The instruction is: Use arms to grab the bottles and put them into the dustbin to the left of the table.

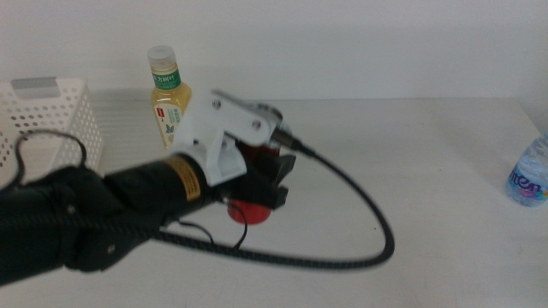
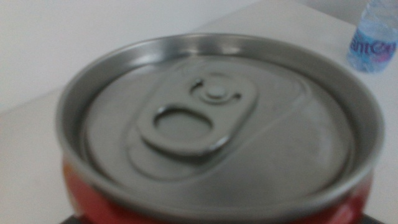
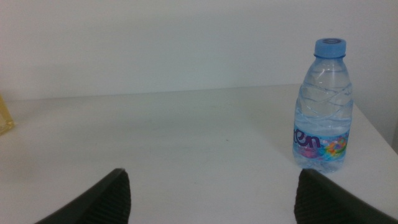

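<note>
Filling the left wrist view, the red can [image 2: 217, 130] shows a silver lid with its pull tab, red wall below. In the middle view the left gripper [image 1: 261, 192] reaches over the table [image 1: 428, 171] and sits on the can [image 1: 248, 210]; its jaws clasp it. The tea bottle [image 1: 169, 98] stands just behind, the basket [image 1: 51, 115] at the left edge. The water bottle [image 3: 323, 106] stands upright near the table's right edge, open tabletop between. The right gripper [image 3: 211, 199] waits with jaws wide.
</note>
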